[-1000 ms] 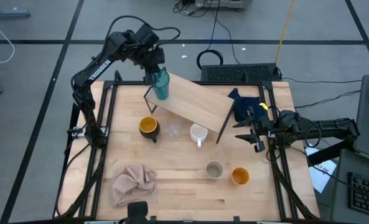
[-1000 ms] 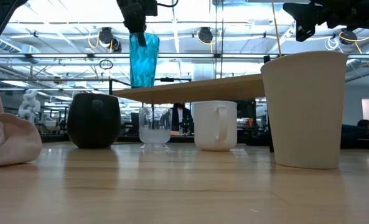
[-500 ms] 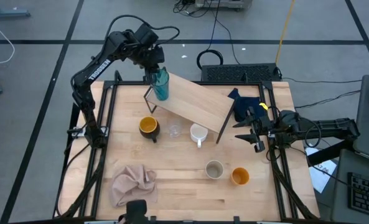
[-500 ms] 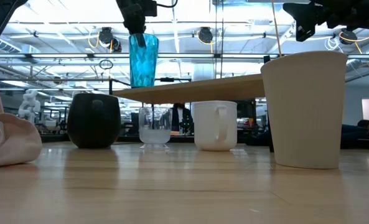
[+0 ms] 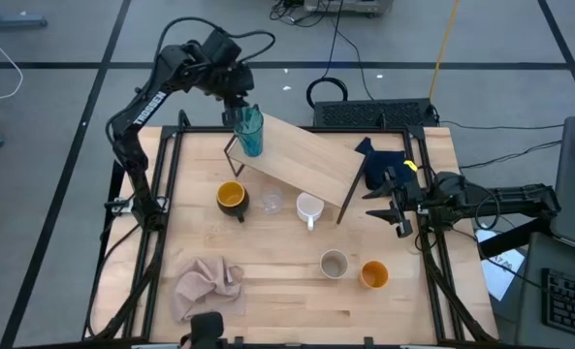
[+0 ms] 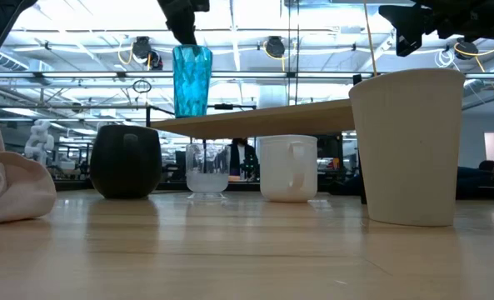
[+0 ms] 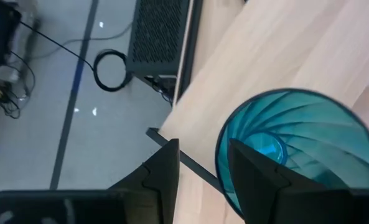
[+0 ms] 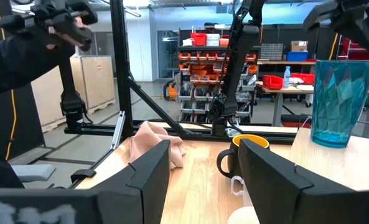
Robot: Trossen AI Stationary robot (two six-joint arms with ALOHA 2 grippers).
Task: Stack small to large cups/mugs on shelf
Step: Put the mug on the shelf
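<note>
One teal tumbler (image 5: 251, 133) on shelf (image 5: 306, 160)

Wooden table (image 5: 200, 242): shelf (image 5: 302, 165) upper centre; black mug (image 5: 231, 198), clear glass (image 5: 270, 203), white mug (image 5: 309, 208) mid-frame; beige cup (image 5: 334, 264), orange cup (image 5: 373, 274) lower right; pink cloth (image 5: 207, 286) lower left; navy cloth (image 5: 384, 163) upper right.

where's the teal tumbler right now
In the high view the teal tumbler stands upright on the far-left corner of the shelf, just under the left gripper, with the black mug on the table in front of it.
</note>
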